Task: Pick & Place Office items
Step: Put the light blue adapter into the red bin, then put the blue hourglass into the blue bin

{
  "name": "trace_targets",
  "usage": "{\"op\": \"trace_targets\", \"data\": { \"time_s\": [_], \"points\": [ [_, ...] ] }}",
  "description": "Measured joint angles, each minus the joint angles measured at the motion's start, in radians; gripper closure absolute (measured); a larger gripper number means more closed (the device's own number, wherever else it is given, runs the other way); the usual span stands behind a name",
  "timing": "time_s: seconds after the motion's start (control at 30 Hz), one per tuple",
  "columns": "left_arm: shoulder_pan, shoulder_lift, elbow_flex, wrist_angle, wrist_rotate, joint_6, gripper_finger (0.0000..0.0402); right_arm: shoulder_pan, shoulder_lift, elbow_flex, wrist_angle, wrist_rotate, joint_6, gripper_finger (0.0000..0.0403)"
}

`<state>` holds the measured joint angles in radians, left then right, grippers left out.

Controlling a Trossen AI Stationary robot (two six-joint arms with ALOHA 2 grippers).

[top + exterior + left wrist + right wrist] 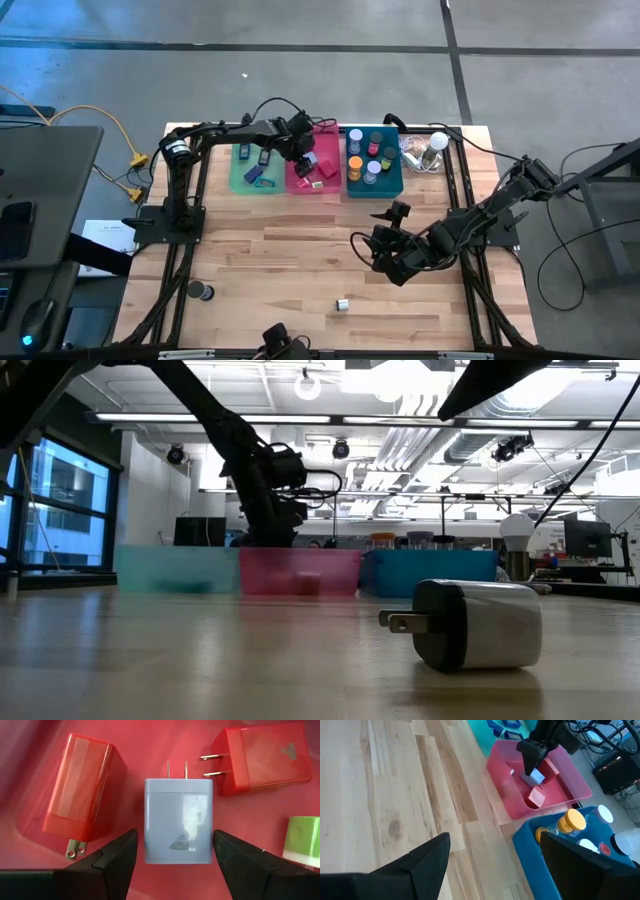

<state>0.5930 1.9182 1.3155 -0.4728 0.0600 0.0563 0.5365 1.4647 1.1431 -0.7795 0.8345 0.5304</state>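
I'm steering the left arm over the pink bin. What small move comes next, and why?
Probably lift the left gripper straight up: its fingers are spread either side of the blue charger, which lies on the pink bin floor beside two red chargers, apparently released.

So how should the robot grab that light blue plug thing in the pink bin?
Grip the light blue charger by its two long flat sides, coming straight down from above. It lies flat in the pink bin with prongs pointing away, and the left gripper already has its open jaws on either side.
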Motion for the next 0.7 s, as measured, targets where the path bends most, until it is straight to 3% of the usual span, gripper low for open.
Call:
{"op": "trace_targets", "data": {
  "time_s": [0.33, 0.7],
  "points": [
    [0.000, -0.032, 0.009, -0.015, -0.010, 0.019, 0.0141, 0.000, 0.000, 0.000, 0.001, 0.000, 0.000, 0.0104],
    [-0.035, -0.297, 0.037, -0.185, 0.001, -0.021, 0.0140, 0.000, 0.000, 0.000, 0.001, 0.000, -0.001, 0.0104]
  ]
}}
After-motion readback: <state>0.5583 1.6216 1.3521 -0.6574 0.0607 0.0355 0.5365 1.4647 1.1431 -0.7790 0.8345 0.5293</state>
